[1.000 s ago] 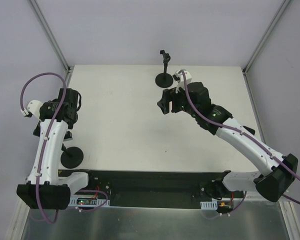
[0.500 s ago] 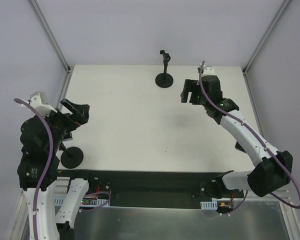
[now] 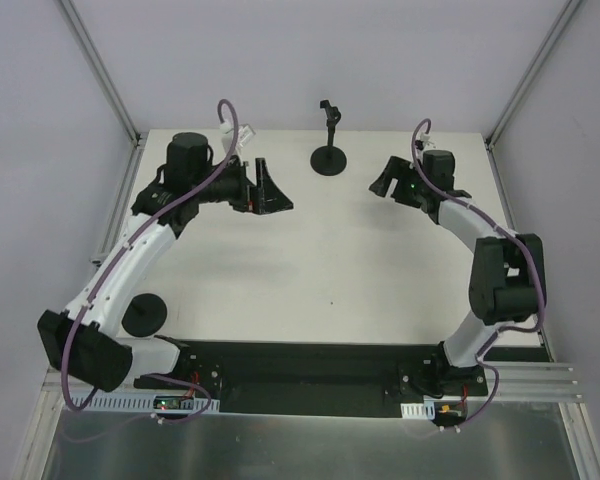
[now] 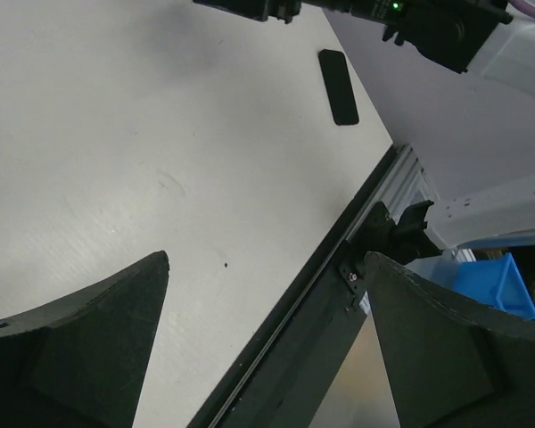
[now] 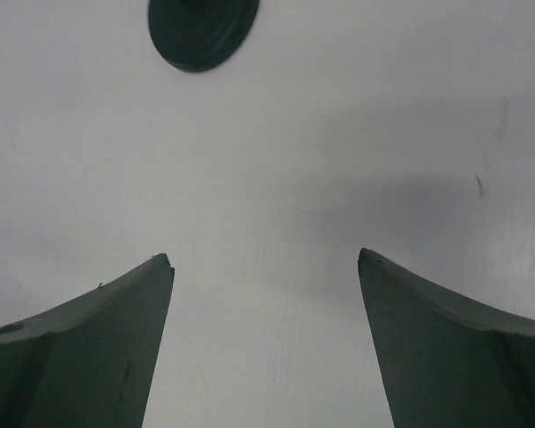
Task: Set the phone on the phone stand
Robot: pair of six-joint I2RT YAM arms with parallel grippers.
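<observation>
**Both grippers wide open, phone lying flat over on my right side**

Biggest thing first: the white table (image 3: 280, 270), with both of my arms reaching over its far half. My left arm (image 3: 130, 260) runs from the near left corner up and across. The left gripper (image 4: 266, 259) hangs above the tabletop with its fingers spread wide and nothing between them. My right arm (image 3: 500, 280) is folded back on itself along the right side. The right gripper (image 5: 263, 257) is spread too, holding nothing, with only bare table showing between its fingers.

The phone stand (image 3: 328, 158) is upright at the far edge, roughly between the two grippers and a bit farther back. Its round base pokes into the top of my right wrist view. A second round black base (image 3: 143, 316) sits near the near left corner, just beside my left arm.

Smallest: the phone (image 4: 339, 86). It lies flat on the table near the edge on my right arm's side, well apart from both grippers. I can't pick it out in the top view.
</observation>
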